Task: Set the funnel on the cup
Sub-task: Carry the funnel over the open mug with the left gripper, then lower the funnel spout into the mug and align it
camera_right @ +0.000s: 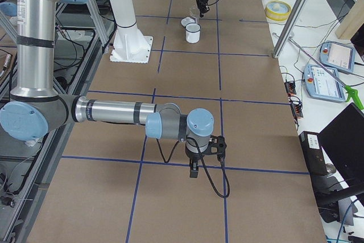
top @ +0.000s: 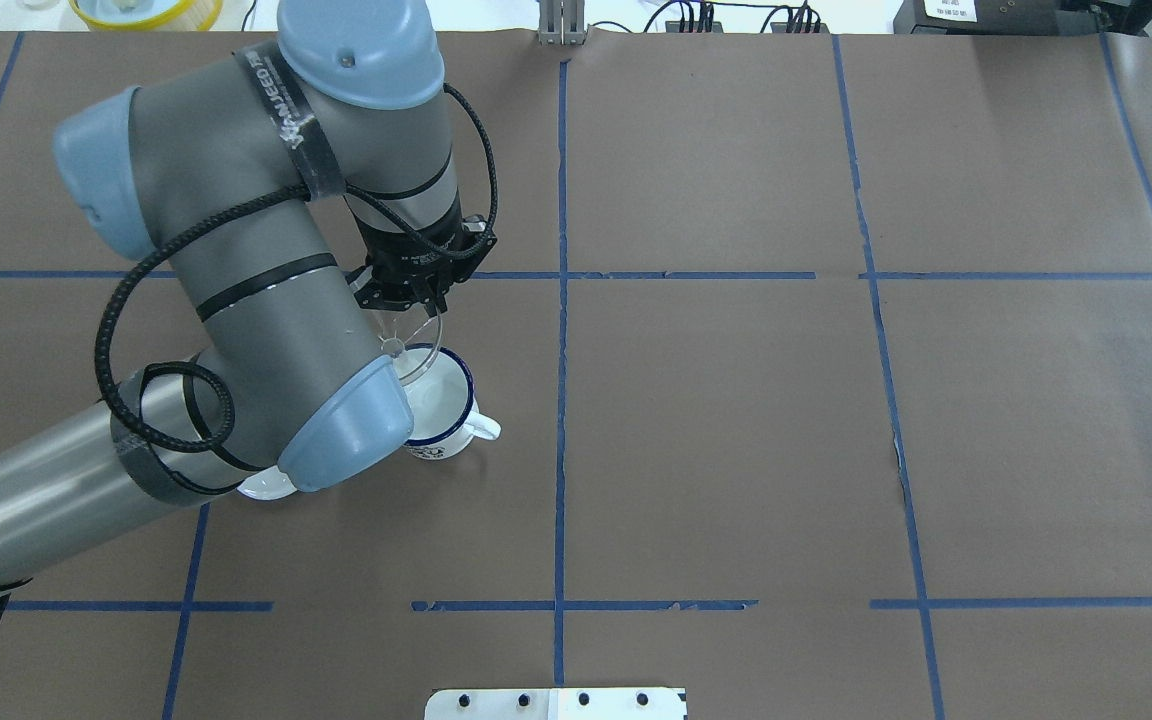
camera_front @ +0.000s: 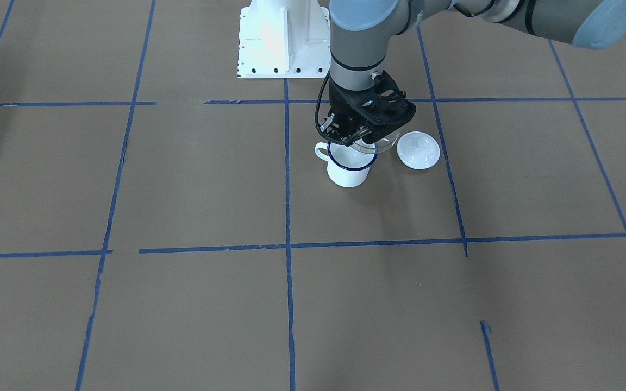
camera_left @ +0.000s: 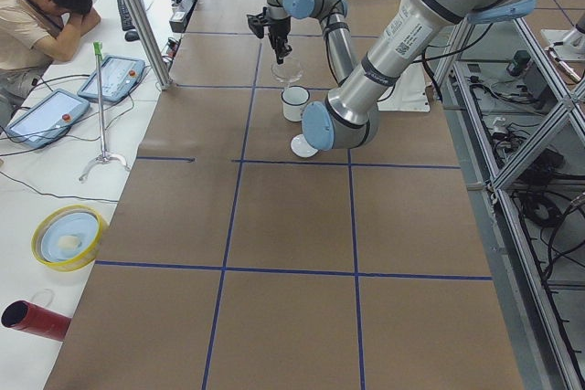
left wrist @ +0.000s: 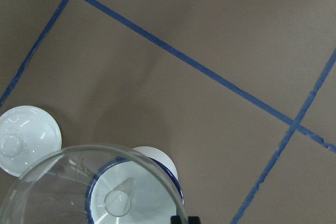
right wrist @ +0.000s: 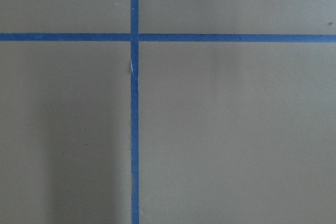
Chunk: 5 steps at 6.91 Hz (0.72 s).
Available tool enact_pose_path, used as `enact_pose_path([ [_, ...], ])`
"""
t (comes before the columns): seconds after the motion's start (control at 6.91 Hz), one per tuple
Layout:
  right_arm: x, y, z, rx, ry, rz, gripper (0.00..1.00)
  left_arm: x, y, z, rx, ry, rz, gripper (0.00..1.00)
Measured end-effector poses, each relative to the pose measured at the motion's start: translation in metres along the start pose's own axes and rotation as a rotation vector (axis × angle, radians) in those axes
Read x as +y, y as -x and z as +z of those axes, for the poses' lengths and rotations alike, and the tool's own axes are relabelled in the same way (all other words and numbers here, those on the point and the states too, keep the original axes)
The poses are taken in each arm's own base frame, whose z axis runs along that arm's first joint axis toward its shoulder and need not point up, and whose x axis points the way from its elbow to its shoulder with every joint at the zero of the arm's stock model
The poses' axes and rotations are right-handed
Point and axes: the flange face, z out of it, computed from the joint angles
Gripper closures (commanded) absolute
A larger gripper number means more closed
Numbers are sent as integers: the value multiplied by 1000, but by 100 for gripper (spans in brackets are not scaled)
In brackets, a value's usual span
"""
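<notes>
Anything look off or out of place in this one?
Nothing spilled or damaged. The left gripper holds the funnel off-centre over the cup, shifted toward the lid lying beside it, though the spout points into the cup's opening.

Bright, even overhead light throws soft shadows on the table [camera_front: 182, 190]; glare washes out the white base [camera_front: 269, 38].

Lettering runs along a dark band [top: 284, 122] wrapped on the left arm [top: 266, 300], only partly legible, roughly "NEED F"; a white sticker [camera_left: 399, 38] on that arm is too small to read; dark print low on the cup [top: 444, 412] is blurred
</notes>
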Motion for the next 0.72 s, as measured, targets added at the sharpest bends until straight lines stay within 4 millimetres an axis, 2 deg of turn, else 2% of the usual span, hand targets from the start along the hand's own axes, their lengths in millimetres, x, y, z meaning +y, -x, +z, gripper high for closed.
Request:
enact_pose_path([
  [0.43, 0, 0, 0, 0, 0, 0, 0, 21, -12, 48, -20, 29, 50, 100],
  [0.72, 0, 0, 0, 0, 0, 0, 0, 25, -10, 70, -29, 37, 63, 100],
])
